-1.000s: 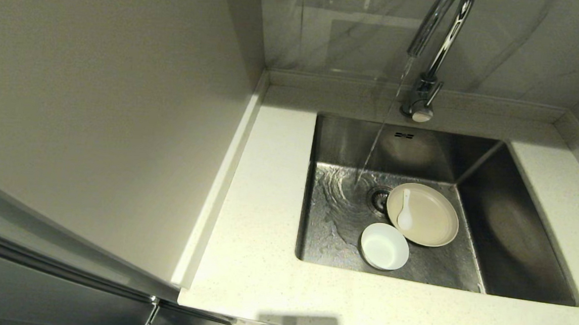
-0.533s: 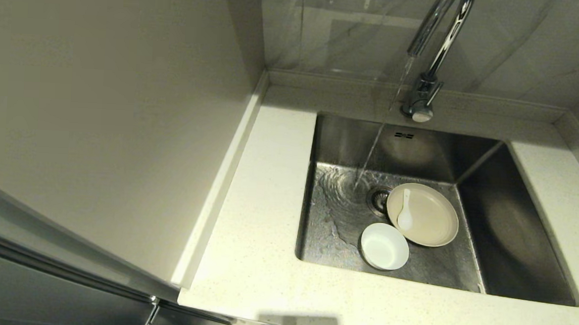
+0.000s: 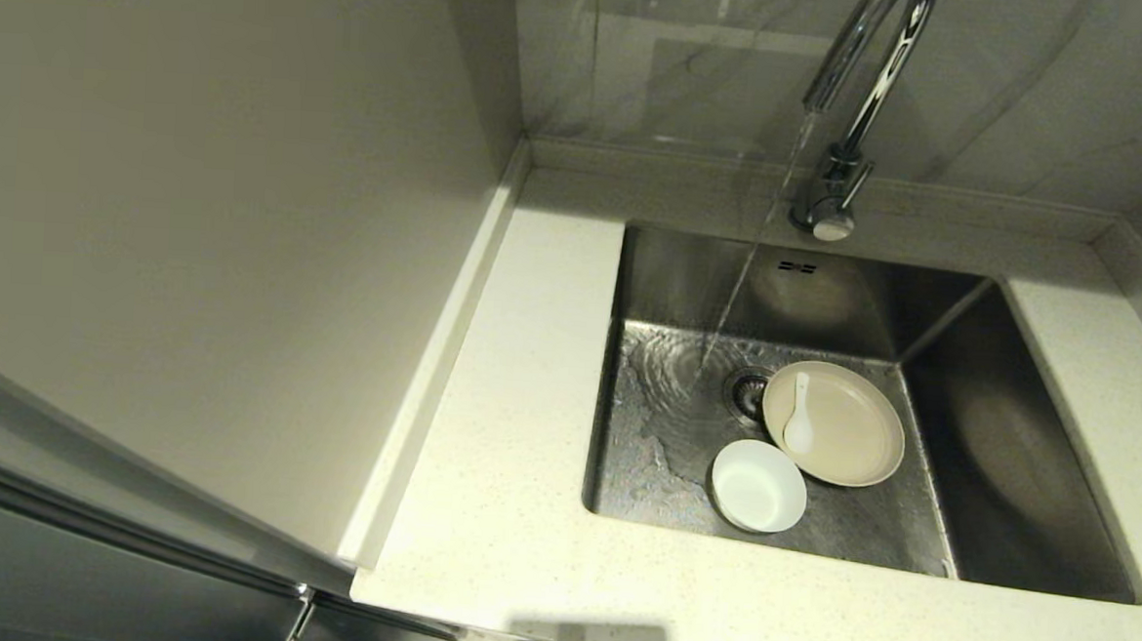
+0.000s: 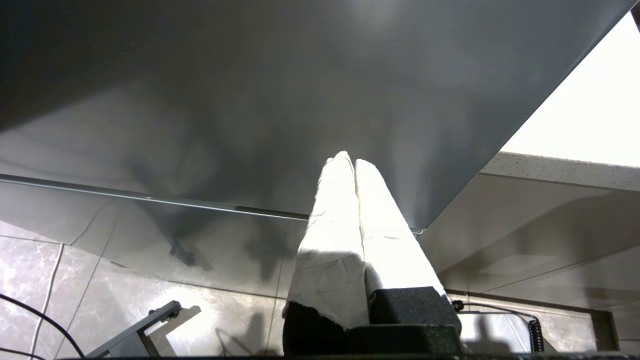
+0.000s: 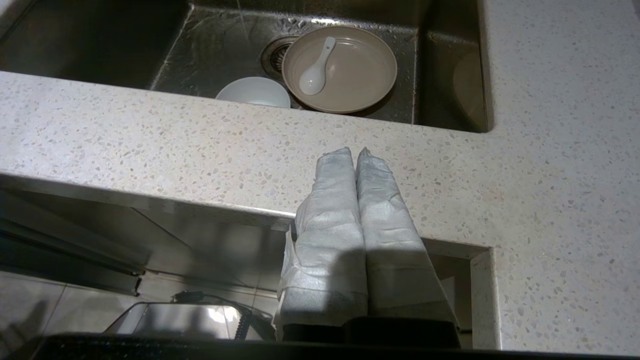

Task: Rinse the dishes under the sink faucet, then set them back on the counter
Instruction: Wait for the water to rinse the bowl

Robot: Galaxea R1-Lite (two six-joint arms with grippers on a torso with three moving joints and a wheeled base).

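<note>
Nothing displaced over the last second: plate [image 3: 834,424], bowl [image 3: 759,486] and spoon [image 3: 799,417] in the same spots on the sink [image 3: 675,287] floor. Only the ripple pattern of the water sheet beside the drain strainer [image 3: 747,392] altered. Faucet [image 3: 861,101] running, stream landing on bare steel just left of the strainer, missing all three dishes. Means: rinsing not begun on any piece; nothing yet back on the worktop [image 3: 520,357].

Spoon lying inside plate, bowl end toward the near rim. Bowl upright, just beside plate on its near-left, looks to be touching it or nearly so. Plate edge next to the strainer.

Left claw [image 4: 350,162] clenched, empty, down low facing a dark cabinet front, well away from the sink. Right claw [image 5: 356,154] clenched, empty, above the worktop's front edge, aimed toward the sink.

In the way: worktop lip and deep sink wall between right claw and dishes; spoon loose on plate, likely to slide if plate lifted first.
</note>
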